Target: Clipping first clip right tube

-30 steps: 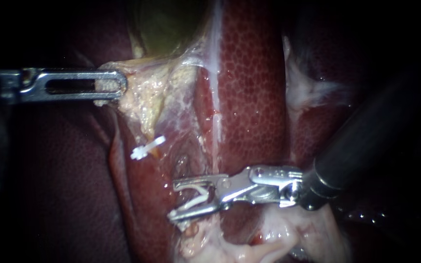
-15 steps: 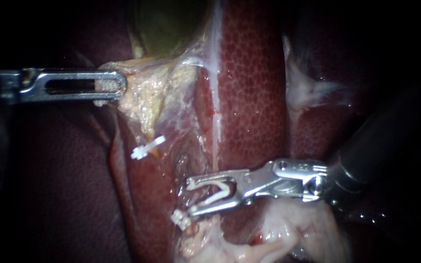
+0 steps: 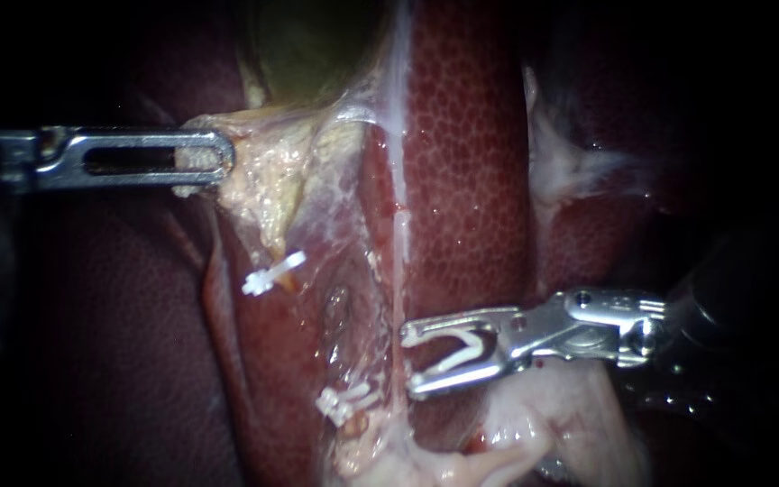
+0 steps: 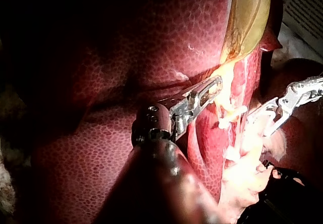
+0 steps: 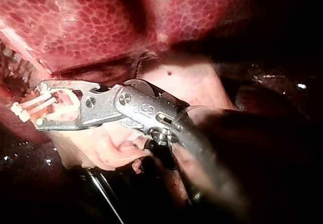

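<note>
The white clip (image 3: pixel 344 403) is being carried closed across the stump of the left tube (image 3: pixel 343 361), and all positions below are being given from this clip. The right instrument (image 3: pixel 410 361) is being held just beside the clip, on its liver (image 3: pixel 466 162) side, with a strip of bare tissue showing between clip and jaw tips. Its jaws are being kept released, with a clear gap between them, and an open clip is being held in them, but the right tube is not being gripped. A pale curved strip is being seen inside that gap; it is this open clip. In the right wrist view, the clip (image 5: pixel 28 108) is being seen just ahead of the tips of the right instrument (image 5: pixel 41 107). A second clip (image 3: pixel 272 273) is being carried on a strand up and to the left of the reference clip, well apart from it. Further from the clip in the same direction, the left instrument (image 3: pixel 214 160) is being held with its jaws clenched on pale tissue (image 3: pixel 245 185) just below the gallbladder (image 3: pixel 308 45). The same clenched hold is being shown in the left wrist view (image 4: pixel 214 85).
</note>
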{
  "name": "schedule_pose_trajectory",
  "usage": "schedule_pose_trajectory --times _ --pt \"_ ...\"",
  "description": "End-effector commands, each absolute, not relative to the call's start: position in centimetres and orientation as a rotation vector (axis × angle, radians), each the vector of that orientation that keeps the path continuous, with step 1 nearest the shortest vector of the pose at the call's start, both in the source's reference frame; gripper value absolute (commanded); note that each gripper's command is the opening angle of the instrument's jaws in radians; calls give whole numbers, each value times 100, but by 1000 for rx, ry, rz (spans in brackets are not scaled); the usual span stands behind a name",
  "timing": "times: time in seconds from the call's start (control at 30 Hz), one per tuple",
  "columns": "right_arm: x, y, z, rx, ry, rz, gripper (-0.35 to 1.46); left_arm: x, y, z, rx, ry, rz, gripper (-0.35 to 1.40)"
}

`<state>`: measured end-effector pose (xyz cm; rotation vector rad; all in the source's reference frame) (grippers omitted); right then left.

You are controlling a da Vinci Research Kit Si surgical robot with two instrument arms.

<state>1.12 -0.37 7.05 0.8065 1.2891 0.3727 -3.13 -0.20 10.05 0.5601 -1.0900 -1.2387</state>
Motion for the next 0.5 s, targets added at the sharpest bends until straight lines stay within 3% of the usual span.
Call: schedule_pose_trajectory --times 0.03,0.5 --pt "110 -36 707 803 1289 376 34 -313 -20 1004 560 -1090 -1239 -35" --pt "108 -38 733 790 1287 374 36 -314 -21 1003 559 -1090 -1240 -35"
